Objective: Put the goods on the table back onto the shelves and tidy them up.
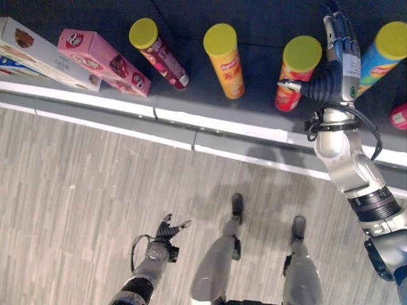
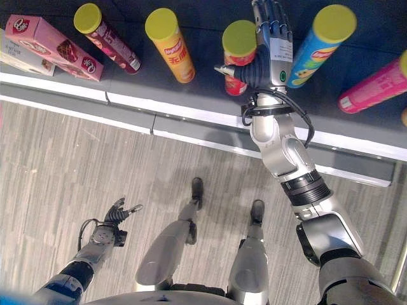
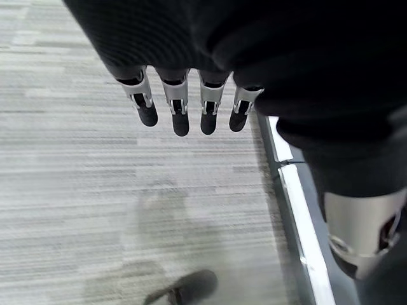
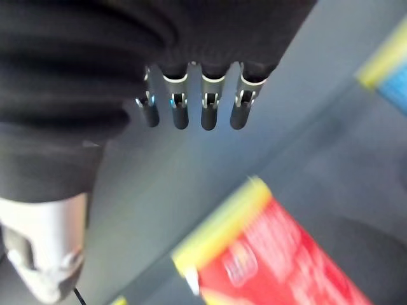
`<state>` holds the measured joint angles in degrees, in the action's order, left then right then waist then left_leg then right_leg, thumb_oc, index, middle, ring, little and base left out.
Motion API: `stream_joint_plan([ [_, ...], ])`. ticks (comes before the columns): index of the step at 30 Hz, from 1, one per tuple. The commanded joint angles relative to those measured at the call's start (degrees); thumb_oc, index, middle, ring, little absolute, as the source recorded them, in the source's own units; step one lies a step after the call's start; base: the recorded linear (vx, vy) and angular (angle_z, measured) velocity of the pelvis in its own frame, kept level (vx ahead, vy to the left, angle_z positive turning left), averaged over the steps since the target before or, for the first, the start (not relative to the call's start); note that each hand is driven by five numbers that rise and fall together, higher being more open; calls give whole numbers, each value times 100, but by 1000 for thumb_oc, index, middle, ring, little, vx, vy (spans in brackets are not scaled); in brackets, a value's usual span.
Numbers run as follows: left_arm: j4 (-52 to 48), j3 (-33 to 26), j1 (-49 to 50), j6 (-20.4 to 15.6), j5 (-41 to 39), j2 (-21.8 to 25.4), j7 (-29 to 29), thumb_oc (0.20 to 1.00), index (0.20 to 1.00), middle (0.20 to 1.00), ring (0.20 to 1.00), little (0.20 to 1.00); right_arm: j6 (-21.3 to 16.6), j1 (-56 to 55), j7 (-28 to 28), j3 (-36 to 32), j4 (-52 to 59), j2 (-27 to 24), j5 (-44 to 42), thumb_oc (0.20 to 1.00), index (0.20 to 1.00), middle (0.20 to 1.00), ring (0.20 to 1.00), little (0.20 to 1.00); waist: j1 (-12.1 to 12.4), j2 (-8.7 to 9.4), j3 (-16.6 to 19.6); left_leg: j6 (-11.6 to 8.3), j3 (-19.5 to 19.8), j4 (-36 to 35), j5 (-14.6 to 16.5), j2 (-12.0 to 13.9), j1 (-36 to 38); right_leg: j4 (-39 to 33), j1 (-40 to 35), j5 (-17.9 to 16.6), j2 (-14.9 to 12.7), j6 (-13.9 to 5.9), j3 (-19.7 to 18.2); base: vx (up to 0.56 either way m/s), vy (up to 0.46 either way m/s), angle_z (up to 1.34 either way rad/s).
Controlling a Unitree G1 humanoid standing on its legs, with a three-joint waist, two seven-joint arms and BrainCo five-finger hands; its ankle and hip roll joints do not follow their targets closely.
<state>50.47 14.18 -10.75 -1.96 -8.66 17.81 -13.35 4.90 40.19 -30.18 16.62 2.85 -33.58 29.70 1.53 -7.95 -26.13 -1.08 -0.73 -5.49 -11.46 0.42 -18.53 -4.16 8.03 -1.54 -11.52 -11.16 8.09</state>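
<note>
Right wrist view shows the right hand [image 4: 191,70] with fingers [image 4: 210,117] straight and apart, holding nothing, just beside the red can [image 2: 239,54] on the shelf [image 2: 191,111]. A careless withdrawal could tip that can. The left hand [image 1: 166,230] hangs relaxed, fingers open.

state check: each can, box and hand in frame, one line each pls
maroon can: upright on shelf, yellow lid on
orange can: upright, lid on
red can: upright, lid on, beside the right hand's thumb
blue can: upright, lid on
pink can: on shelf, far right
pink box: closed, on shelf
white box: closed, beside pink box
right hand: open, over shelf between red and blue cans
left hand: open, low over floor, empty
</note>
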Motion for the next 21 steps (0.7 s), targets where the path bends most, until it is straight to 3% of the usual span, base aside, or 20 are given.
stream_joint_plan([
  [1,513,-107,20,89,130,-75,-90,1000,1000,1000,1000,1000,-655,-744,447,-122,692,-81,-89,1000,1000,1000,1000,1000,-74,330,651,-640,-174,446,678,568,-71,547,136,466,-296,-22,-23,58,-112,-15],
  [4,635,-296,154,109,308,-70,14,1000,1000,1000,1000,1000,-1014,-1923,1413,-143,1137,-268,-865,1000,1000,1000,1000,1000,-227,532,921,-690,-304,290,677,718,366,457,-184,500,-210,-14,-19,44,-148,-20],
  [5,630,-367,253,96,416,-29,146,1000,1000,1000,1000,1000,-1187,-2589,2191,-102,1032,-282,-1966,1000,1000,1000,1000,1000,-298,607,1054,-734,-339,197,640,803,578,464,-325,556,-139,5,-30,-6,-174,-33],
  [8,503,-371,450,79,548,-11,460,1000,1000,1000,1000,1000,-1070,-3648,3319,-93,263,-279,-3250,1000,1000,1000,1000,1000,-403,676,1283,-815,-432,119,560,976,896,565,-548,711,38,106,-38,-28,-182,-16],
  [11,417,-338,544,62,598,-9,578,1000,1000,1000,1000,1000,-934,-4005,3537,-32,-412,-290,-3209,1000,1000,1000,1000,1000,-427,691,1387,-878,-434,81,494,1105,1016,587,-661,815,174,169,-35,-70,-213,-10],
  [12,372,-307,631,45,566,-46,642,1000,1000,1000,1000,1000,-830,-4341,3521,-146,-1203,-129,-3182,1000,1000,1000,1000,1000,-469,693,1474,-928,-454,58,416,1235,1127,581,-783,894,302,243,-25,-102,-257,-10],
  [15,453,-270,632,41,417,-141,604,1000,1000,1000,1000,1000,-667,-4437,3008,-442,-2962,486,-3227,1000,1000,1000,1000,1000,-552,675,1516,-986,-450,49,248,1461,1220,546,-927,993,581,417,-127,-102,-243,-8],
  [16,455,-269,630,40,416,-138,604,1000,1000,1000,1000,1000,-675,-4430,3005,-439,-2974,490,-3227,1000,1000,1000,1000,1000,-550,675,1513,-989,-450,49,249,1466,1222,546,-928,994,585,420,-128,-93,-210,-17],
  [20,646,-235,487,60,248,-200,598,1000,1000,1000,1000,1000,-545,-4299,2572,-778,-4862,1019,-3658,1000,1000,1000,1000,1000,-635,635,1437,-1056,-359,49,-138,1702,1058,480,-1053,1102,969,659,-255,-153,-236,-5],
  [21,685,-244,400,28,160,-204,607,1000,1000,1000,1000,1000,-479,-4164,2507,-853,-5668,1136,-3745,1000,1000,1000,1000,1000,-639,628,1378,-1015,-496,55,-293,1728,866,395,-1036,1083,1077,733,-206,-199,-211,29],
])
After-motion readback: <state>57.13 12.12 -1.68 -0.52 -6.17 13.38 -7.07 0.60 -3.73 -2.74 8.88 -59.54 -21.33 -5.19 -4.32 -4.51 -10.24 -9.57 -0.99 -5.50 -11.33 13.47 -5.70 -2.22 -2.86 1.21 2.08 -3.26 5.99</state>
